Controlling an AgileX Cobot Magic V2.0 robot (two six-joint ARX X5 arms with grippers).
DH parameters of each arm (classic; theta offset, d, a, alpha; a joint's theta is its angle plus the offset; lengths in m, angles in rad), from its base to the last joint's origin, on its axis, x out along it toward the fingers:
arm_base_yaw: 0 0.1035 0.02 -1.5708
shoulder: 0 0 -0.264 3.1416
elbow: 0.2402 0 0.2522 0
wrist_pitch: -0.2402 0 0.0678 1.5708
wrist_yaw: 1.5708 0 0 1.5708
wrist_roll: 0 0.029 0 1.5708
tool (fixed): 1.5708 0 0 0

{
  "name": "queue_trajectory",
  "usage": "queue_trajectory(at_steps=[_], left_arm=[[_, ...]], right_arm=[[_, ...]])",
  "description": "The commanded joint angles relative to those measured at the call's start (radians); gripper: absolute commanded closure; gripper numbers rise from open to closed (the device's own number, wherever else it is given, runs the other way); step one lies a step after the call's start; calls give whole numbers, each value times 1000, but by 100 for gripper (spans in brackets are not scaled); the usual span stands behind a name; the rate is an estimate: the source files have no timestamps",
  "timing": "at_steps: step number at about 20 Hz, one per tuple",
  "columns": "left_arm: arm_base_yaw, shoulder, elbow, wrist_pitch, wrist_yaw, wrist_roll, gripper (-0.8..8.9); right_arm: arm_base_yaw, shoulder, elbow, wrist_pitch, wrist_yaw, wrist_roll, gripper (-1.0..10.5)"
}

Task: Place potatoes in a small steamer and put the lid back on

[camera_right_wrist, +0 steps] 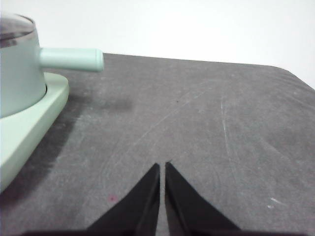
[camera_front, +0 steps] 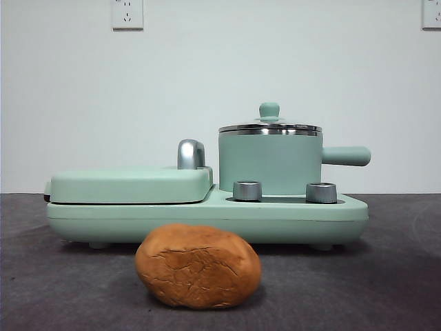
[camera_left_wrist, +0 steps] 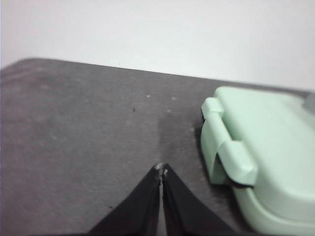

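The right gripper hangs closed over grey table — steamer well aside.

Staged test bench, we judge, not lived-in kitchen. Bare white wall carries two power sockets high up. Dark grey tabletop, scuffed and scratched, holds single mint-green breakfast cooker (grill plate beside small steamer, lid on) and one bread roll. We see black robot jaws in both wrist views.
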Motion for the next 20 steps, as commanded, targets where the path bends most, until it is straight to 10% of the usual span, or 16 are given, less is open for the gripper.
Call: queue_trajectory(at_steps=[1, 9, 20], left_arm=[[1, -2, -18, 27, 2, -164, 807], [1, -2, -18, 90, 2, -224, 807], [1, 23, 91, 68, 98, -347, 805]], right_arm=[[2, 0, -4, 27, -3, 65, 932], [2, 0, -3, 74, -16, 412, 933], [3, 23, 71, 67, -245, 537, 934]])
